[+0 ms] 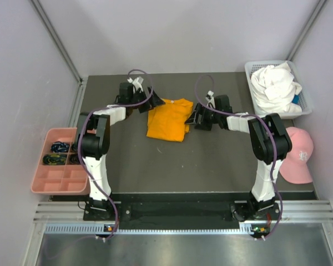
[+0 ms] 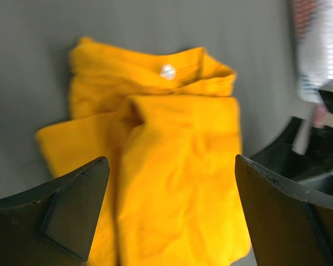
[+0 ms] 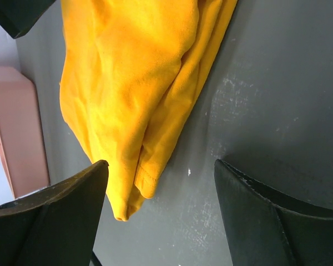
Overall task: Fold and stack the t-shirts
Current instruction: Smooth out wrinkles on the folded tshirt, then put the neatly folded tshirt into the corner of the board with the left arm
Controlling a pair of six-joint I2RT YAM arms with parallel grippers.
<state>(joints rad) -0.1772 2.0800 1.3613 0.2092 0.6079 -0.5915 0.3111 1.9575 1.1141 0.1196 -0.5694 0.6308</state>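
The orange t-shirt lies folded on the dark table at the back middle. It fills the left wrist view with its collar at the top, and shows in the right wrist view with a folded corner between the fingers. My left gripper is open over the shirt's left edge and holds nothing. My right gripper is open at the shirt's right edge and holds nothing. The white t-shirt lies crumpled in a basket at the back right.
A white mesh basket stands at the back right. A pink cap lies at the right edge. A pink compartment tray with small dark items sits at the left edge.
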